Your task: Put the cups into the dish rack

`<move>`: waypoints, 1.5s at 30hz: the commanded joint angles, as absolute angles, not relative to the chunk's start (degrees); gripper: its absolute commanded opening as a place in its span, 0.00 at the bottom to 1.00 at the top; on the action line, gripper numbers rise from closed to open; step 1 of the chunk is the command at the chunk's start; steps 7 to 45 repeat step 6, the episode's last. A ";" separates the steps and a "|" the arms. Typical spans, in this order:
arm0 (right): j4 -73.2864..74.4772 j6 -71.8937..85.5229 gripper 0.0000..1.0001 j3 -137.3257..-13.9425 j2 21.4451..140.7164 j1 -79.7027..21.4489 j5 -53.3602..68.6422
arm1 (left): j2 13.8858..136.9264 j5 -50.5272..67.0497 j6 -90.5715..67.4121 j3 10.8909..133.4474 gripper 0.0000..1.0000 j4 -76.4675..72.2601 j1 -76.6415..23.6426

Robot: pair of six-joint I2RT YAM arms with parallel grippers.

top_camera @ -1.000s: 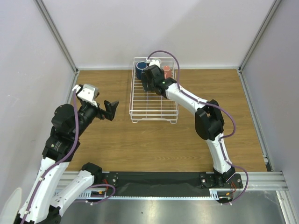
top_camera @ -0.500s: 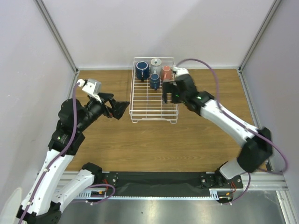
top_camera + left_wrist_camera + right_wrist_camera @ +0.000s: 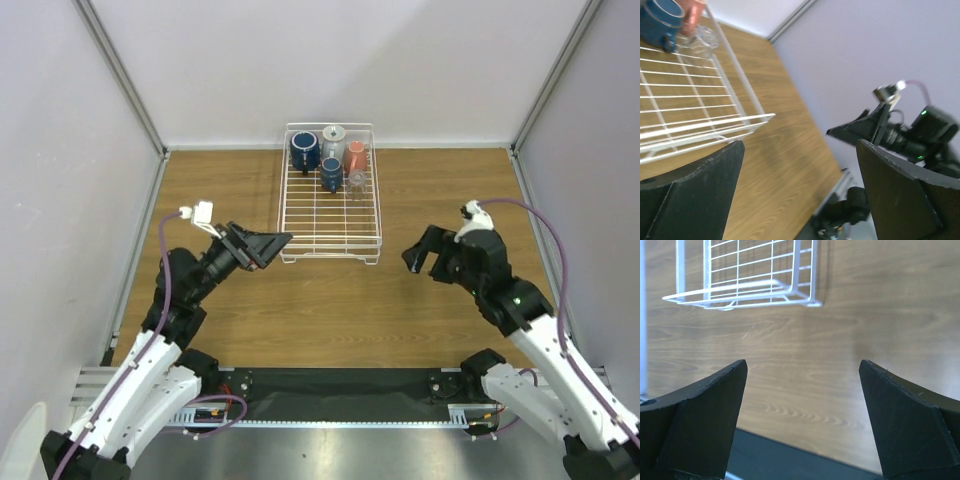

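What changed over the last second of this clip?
The right gripper pulled back from over the dish rack's far end to the table's near right, open and empty. The left gripper edged toward the rack's near left corner, open throughout. The rack, large navy mug, light grey mug and salmon-pink cup did not move.

The table (image 3: 300, 310) was wood-grained board with a smooth, faintly sheened finish. The dish rack (image 3: 330, 215), upper centre, was thin white-coated wire. In it, the navy mug (image 3: 304, 150) looked glossy, like glazed ceramic, and the tumbler (image 3: 702, 40) was clear glass. The left gripper (image 3: 800, 142) had matt black, plastic-looking fingers. Along the bottom edge ran a brushed metal rail (image 3: 560, 385).
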State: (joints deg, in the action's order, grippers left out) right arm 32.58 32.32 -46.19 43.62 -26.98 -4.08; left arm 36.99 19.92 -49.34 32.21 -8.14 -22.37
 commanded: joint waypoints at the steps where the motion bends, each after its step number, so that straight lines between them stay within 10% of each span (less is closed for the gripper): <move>1: 39.98 38.58 1.00 -44.04 37.30 -26.98 -3.79 | 30.87 20.04 -61.40 27.44 1.00 -21.33 -22.68; 6: 37.54 41.04 1.00 -38.33 23.32 -27.77 -0.54 | 21.81 19.69 -70.82 14.26 1.00 -32.76 -22.68; 45: 37.54 41.04 1.00 -38.33 23.32 -27.77 -0.54 | 21.81 19.69 -70.82 14.26 1.00 -32.76 -22.68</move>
